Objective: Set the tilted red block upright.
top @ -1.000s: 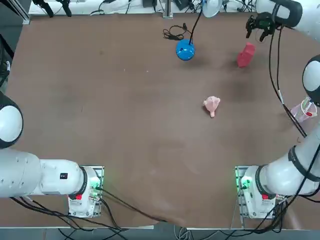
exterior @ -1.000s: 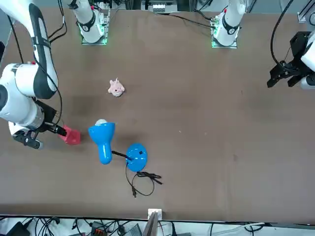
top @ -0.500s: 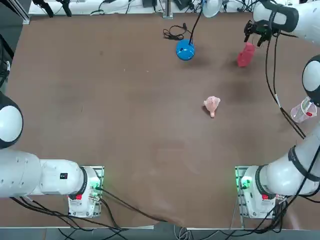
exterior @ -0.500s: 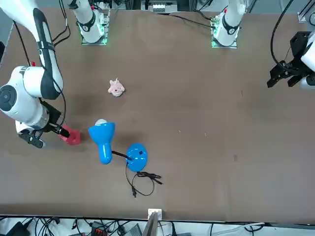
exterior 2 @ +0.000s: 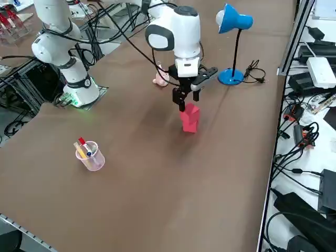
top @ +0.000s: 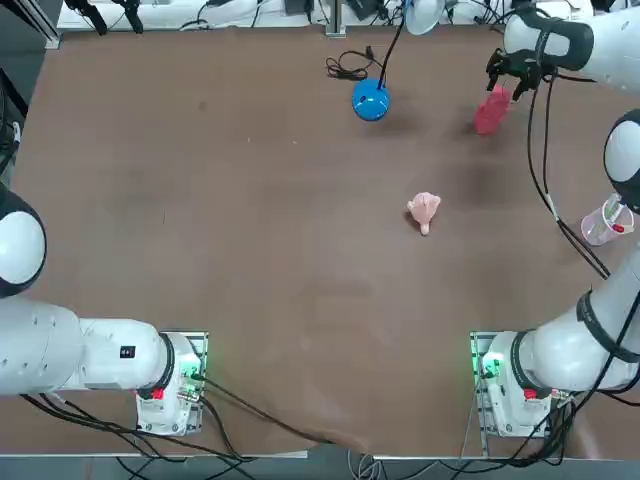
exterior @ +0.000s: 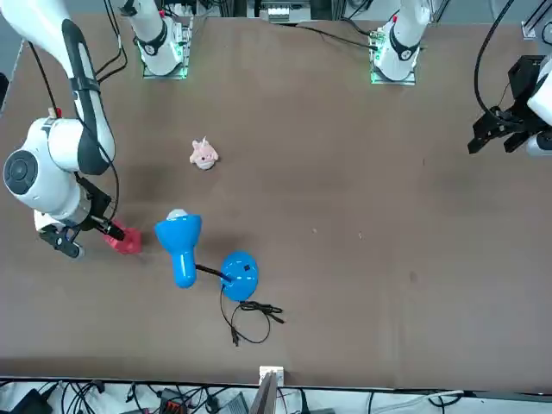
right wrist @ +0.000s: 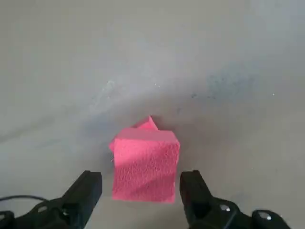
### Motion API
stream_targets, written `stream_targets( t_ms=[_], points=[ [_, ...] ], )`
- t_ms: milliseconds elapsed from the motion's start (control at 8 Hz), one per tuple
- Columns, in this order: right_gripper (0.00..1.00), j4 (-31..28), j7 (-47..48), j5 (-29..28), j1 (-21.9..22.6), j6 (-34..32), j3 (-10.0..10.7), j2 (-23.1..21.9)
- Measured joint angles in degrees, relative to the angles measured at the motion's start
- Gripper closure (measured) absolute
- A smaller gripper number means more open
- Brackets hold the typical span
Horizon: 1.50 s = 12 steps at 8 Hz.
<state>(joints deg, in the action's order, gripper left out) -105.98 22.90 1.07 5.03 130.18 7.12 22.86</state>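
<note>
Two fingers spread wide as the right gripper (right wrist: 141, 191) hovers directly over the red block (right wrist: 144, 164). Best descend centred, straddle it evenly, then close gently before righting it.

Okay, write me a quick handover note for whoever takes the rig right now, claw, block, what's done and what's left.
Right claw: open, poised well above the red block, fingers lined up with its sides, not touching it.
Red block: on the table at the far right, right of the blue lamp; the side view shows it leaning. The pink lumpy toy sits nearer the table's middle, clear of the work.
Done: the claw is lined up over the block.
Left: lower, close on the block, stand it upright, let go.
</note>
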Motion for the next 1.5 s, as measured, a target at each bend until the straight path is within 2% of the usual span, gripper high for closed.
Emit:
stream_targets(
  t_ms=[1500],
  points=[
    [0.00,0.0,0.5,0.0,-0.2,2.5,0.0,2.2]
  ],
)
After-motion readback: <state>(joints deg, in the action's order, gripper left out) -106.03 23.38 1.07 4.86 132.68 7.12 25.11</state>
